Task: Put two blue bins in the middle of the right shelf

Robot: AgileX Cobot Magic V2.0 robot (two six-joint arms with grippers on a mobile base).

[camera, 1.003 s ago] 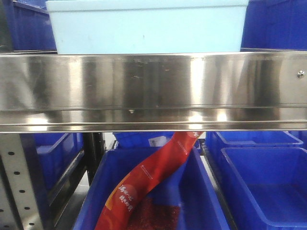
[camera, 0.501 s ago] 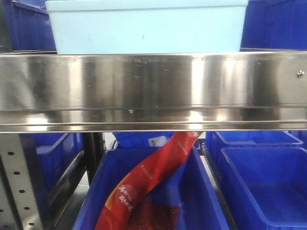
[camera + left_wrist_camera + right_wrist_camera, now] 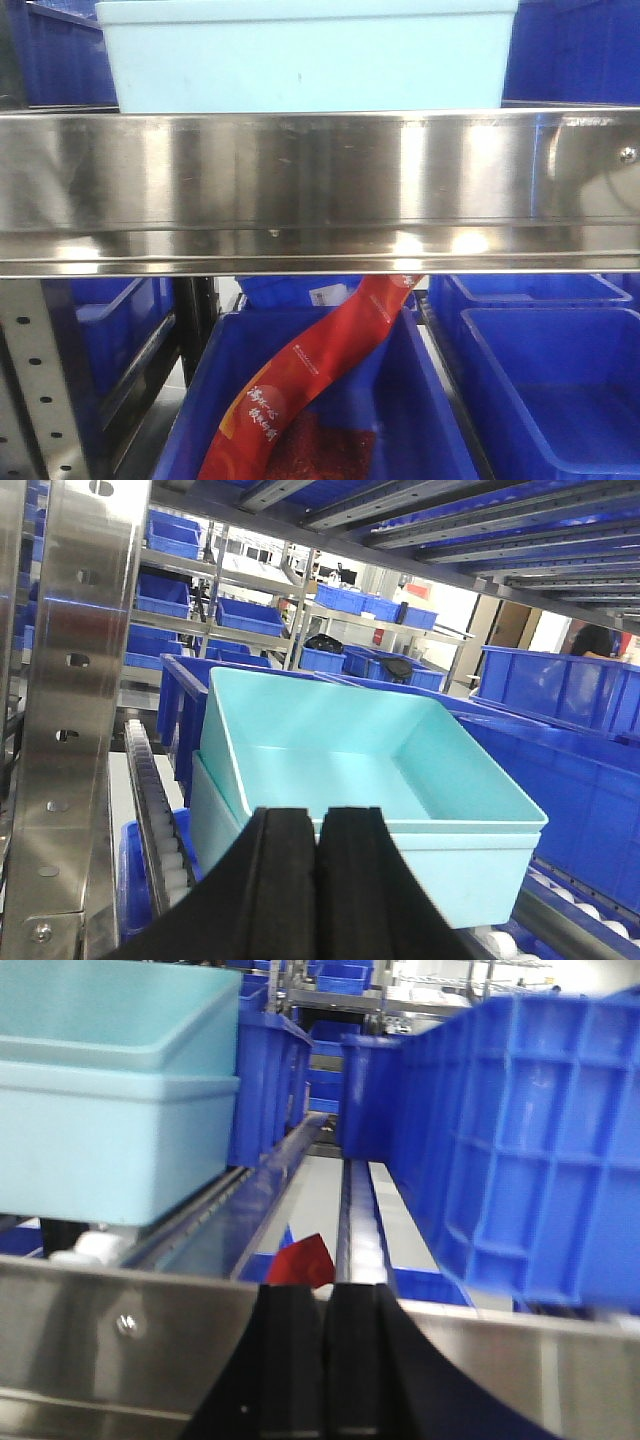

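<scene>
Our left gripper [image 3: 318, 880] and right gripper [image 3: 325, 1360] are both closed on nothing. The stacked pale blue bins [image 3: 370, 780] sit on the rollers just beyond them. A blue reflection has newly appeared on the steel shelf rail [image 3: 300, 185] at right, suggesting our right arm is approaching.

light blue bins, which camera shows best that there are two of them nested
The left wrist view: the light blue bins show both rims and the open inside. The right wrist view shows them side-on at left, with the seam visible. The front view shows only one pale wall above the shelf rail.
</scene>
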